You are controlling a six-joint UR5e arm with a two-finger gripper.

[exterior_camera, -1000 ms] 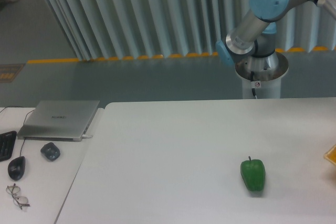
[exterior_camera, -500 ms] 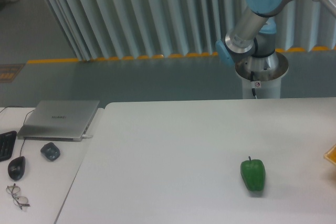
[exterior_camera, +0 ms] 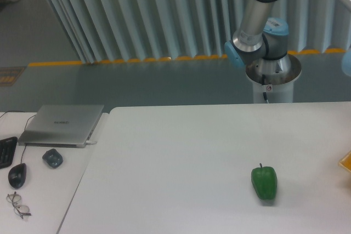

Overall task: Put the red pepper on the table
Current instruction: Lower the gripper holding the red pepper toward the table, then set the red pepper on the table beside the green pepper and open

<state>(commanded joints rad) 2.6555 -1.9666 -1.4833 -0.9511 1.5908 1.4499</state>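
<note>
The red pepper is out of view. The large white table (exterior_camera: pixel 181 163) fills the lower part of the camera view. Only the robot arm's base (exterior_camera: pixel 272 75) and its lower links (exterior_camera: pixel 258 9) show, behind the table's far edge at the upper right. The arm runs out of the frame at the top right, and the gripper is not in view.
A green bell pepper (exterior_camera: pixel 264 182) lies on the table at the right. An orange-yellow object (exterior_camera: pixel 346 161) pokes in at the right edge. A smaller desk at the left holds a closed laptop (exterior_camera: pixel 63 124), a mouse (exterior_camera: pixel 17 175), a dark small object (exterior_camera: pixel 52 158), glasses (exterior_camera: pixel 18 204) and a keyboard edge (exterior_camera: pixel 5 150).
The arm's elbow joint has swung up and to the left, rising partly out of the top of the frame. The green pepper and desk items have not moved.
</note>
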